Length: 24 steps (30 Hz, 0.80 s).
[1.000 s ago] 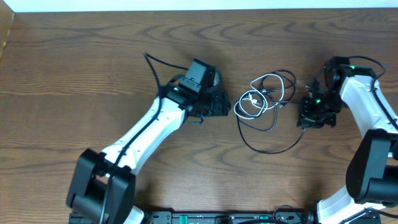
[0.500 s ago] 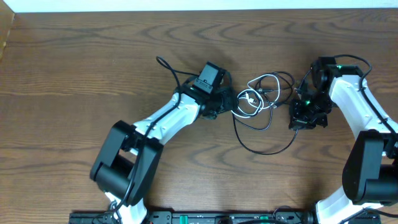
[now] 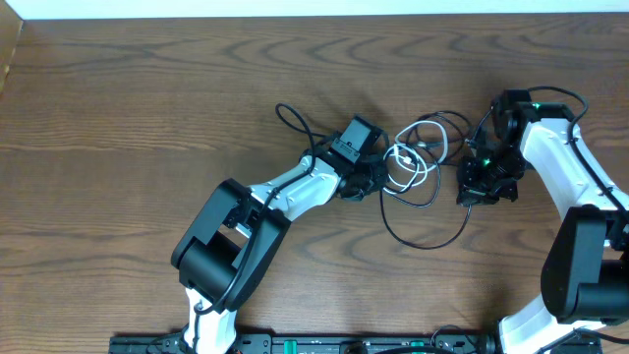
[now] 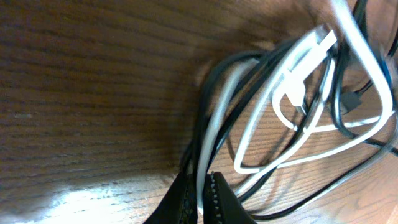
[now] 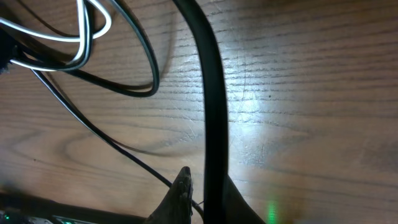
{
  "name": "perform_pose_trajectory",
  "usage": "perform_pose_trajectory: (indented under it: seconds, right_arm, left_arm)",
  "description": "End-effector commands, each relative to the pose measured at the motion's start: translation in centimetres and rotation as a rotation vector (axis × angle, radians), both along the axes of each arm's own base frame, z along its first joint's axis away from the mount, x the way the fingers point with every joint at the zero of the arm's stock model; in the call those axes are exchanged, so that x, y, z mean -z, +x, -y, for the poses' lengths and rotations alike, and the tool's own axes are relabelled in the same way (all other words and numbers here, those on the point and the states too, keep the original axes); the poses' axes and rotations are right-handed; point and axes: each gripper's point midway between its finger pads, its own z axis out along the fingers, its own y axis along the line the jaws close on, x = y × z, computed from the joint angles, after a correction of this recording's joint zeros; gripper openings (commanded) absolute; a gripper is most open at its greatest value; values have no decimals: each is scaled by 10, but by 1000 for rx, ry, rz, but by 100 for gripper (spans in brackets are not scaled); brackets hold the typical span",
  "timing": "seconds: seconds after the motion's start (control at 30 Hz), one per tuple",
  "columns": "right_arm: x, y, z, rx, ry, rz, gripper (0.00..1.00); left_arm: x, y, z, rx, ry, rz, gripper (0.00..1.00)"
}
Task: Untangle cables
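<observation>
Left gripper [image 4: 200, 198] pressed together, pinching white cable [image 4: 301, 68] strand; tangled loops of 2 cables just ahead of fingertips (white and black interlaced). Right gripper [image 5: 205, 196] closed on black cable [image 5: 210, 93], running straight ahead between fingers; remaining loops ahead-left on table [image 3: 147, 118]

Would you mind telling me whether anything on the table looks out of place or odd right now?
Only the tangle: the white cable and black cable lie interlaced on the table, loops crossing. The left end effector pinches the white strand; the right end effector grips the black one. Nothing looks damaged.
</observation>
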Motion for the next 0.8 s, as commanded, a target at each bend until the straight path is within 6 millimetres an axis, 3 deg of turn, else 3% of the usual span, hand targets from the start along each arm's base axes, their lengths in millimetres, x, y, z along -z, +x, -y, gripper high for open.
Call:
perform_pose_trajectory:
  seconds: [0.0, 0.13, 0.27, 0.4, 0.47, 0.6, 0.67, 0.77]
  right_arm:
    - [0, 0, -3, -4, 9, -2, 8]
    - [1, 0, 3, -10, -26, -2, 8]
    - [5, -4, 33, 24, -196, -28, 7]
    - [2, -15, 71, 126, -383, -80, 4]
    - [0, -20, 86, 160, -425, -100, 4]
    - [0, -24, 101, 221, -422, -116, 4]
    - [1, -25, 100, 252, -384, -121, 3]
    - [2, -8, 57, 187, -103, -58, 4]
  left_arm:
    - [6, -3, -4, 58, 31, 25, 7]
    - [-20, 1, -12, 109, 33, 92, 7]
    - [-59, 7, -36, 120, 39, 151, 7]
    - [-93, 9, -82, 82, 71, 167, 8]
    - [-111, 9, -119, 70, 106, 185, 8]
    - [-129, 9, -167, 28, 145, 197, 7]
    - [-135, 5, -178, 8, 124, 185, 8]
    - [-149, -4, -157, 111, -12, 202, 8]
